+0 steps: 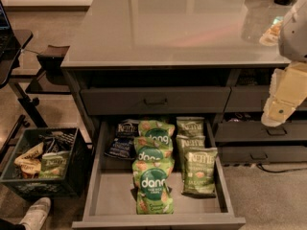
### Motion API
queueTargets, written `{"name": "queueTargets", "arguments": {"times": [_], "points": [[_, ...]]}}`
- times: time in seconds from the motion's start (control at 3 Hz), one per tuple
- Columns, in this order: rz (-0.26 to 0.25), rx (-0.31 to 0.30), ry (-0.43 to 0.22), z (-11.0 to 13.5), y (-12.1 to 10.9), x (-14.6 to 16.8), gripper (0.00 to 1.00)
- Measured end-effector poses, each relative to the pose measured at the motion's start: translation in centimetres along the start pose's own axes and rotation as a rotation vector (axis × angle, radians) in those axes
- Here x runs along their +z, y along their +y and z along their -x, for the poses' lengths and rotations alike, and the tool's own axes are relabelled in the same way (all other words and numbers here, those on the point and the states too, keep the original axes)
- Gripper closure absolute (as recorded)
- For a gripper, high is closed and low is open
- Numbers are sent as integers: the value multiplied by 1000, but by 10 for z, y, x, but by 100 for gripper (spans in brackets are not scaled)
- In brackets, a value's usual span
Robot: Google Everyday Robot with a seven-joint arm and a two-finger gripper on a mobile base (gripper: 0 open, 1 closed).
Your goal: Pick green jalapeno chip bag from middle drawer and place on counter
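Observation:
The middle drawer (pixel 110 198) stands pulled open at the bottom centre. Three olive-green Kettle jalapeno chip bags lie in a column on its right side: the nearest (pixel 199 171), one behind it (pixel 188 143) and one at the back (pixel 190 125). The glossy grey counter (pixel 172 25) spans the top. My gripper (pixel 278 110) hangs at the right edge, above and to the right of the drawer, level with the small right-hand drawers, well apart from the bags.
Several bright green dang bags (pixel 153 186) lie down the drawer's middle; a dark blue Kettle bag (pixel 122 140) lies at back left. A black crate (pixel 45 162) of snacks stands on the floor left. A shoe (pixel 33 213) shows bottom left. Small drawers (pixel 261 133) sit right.

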State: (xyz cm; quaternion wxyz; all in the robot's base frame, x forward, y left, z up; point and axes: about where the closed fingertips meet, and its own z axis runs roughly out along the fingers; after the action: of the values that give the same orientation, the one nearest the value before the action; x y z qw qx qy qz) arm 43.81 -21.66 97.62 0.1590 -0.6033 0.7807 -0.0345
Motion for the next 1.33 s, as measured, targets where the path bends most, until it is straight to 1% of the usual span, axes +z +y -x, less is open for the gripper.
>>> {"name": "queueTargets", "arguments": {"times": [0.33,0.67,1.0,1.33], "points": [[0,0,0,0,0,0,0],[55,39,-9,-9,15,40,0],[118,144,-33,-31,43,114,0],[152,179,-61,-48,69,180,0]]}}
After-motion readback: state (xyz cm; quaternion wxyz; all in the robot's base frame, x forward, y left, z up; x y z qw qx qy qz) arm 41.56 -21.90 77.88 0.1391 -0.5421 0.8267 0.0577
